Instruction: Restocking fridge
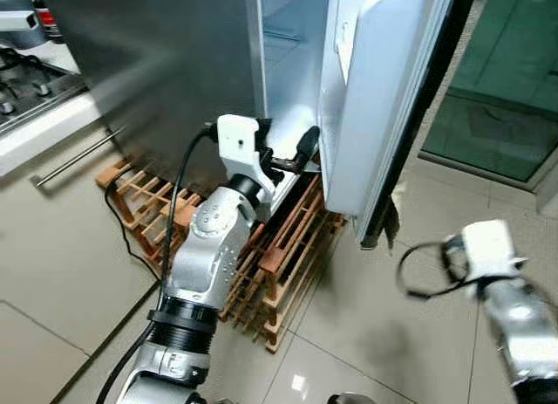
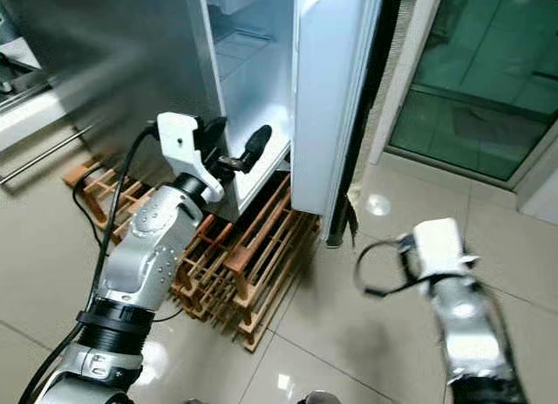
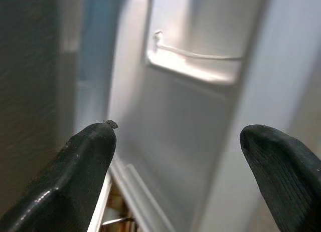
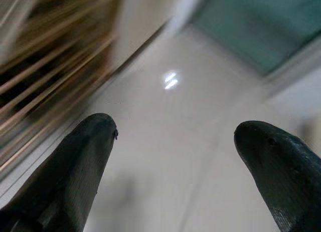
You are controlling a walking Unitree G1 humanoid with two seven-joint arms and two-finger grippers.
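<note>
The fridge (image 1: 157, 64) stands ahead with a brushed steel front, and its white door (image 1: 375, 99) hangs partly open. My left gripper (image 2: 237, 147) is open and reaches into the gap between the fridge body and the door, low down. In the left wrist view the left gripper (image 3: 178, 142) has nothing between its fingers and faces the door's white inner wall and a door shelf (image 3: 193, 59). My right arm (image 1: 493, 247) hangs low on the right above the floor. The right gripper (image 4: 175, 137) is open and empty, pointing at the tiles.
A wooden slatted rack (image 1: 279, 264) lies on the floor at the fridge's foot, under my left arm. A black cable (image 1: 122, 229) runs over it. A stove and counter (image 1: 26, 81) are at the far left. A green glass door (image 1: 506, 99) is at the right.
</note>
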